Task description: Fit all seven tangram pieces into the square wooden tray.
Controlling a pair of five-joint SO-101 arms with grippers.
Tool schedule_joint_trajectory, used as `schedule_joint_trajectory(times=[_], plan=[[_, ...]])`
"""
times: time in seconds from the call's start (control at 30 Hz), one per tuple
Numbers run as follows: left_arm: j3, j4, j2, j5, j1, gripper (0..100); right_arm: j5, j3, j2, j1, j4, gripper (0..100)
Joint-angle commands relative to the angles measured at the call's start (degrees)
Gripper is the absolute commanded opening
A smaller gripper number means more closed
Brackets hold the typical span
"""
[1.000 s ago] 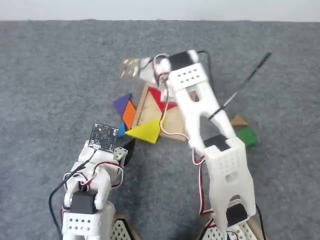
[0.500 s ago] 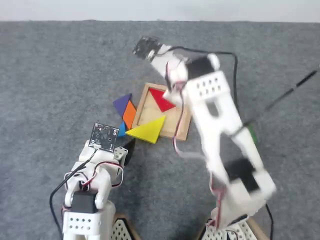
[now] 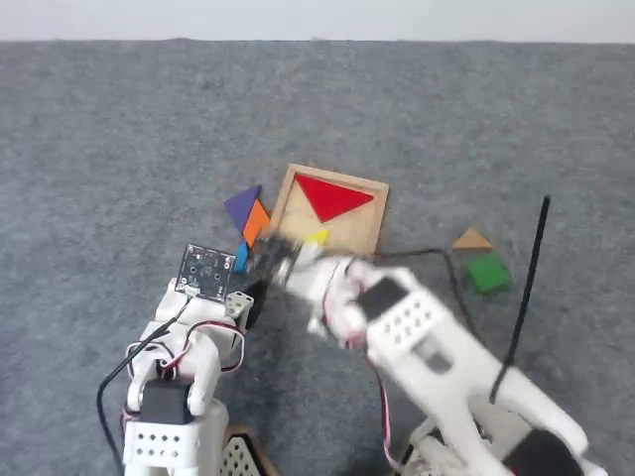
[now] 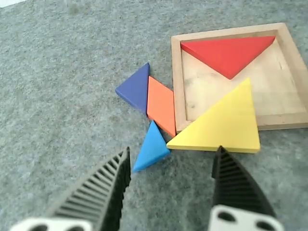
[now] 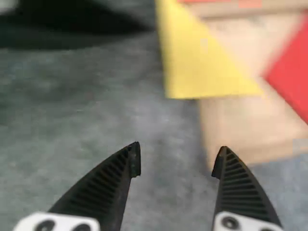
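The wooden tray (image 4: 177, 86) sits on the grey table (image 4: 57, 72). A red triangle (image 4: 226, 53) lies inside it. The yellow triangle (image 4: 224, 122) lies across the tray's edge, half in and half out. The left pincer (image 4: 173, 151) and right pincer (image 5: 179, 147) are both wide open near it, holding nothing.

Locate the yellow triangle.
In the left wrist view the yellow triangle straddles a corner of the wooden tray, partly on the mat, tip beside the light blue triangle.
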Motion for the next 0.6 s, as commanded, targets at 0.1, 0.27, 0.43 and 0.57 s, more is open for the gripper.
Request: schedule_joint_trajectory(times=[0.1, 0.27, 0.43, 0.57], plan=[[-0.57, 0.53, -0.88, -0.26, -0.18, 27, -1.05, 4.13, -5.49, -5.05, -4.88, 24.4], [-0.57, 0.53, -0.88, -0.26, -0.18, 27, -4.92, 3.69, 1.71, -4.62, -13.41, 24.4], [-0.57, 0.53, -0.88, -0.26, -0.18, 27, -11.96, 0.26, 7.6, -1.01, -17.1, 24.4], [-0.57, 0.53, -0.88, -0.26, -0.18, 27, -17.93, -1.23, 9.19, -0.4, -17.1, 24.4]])
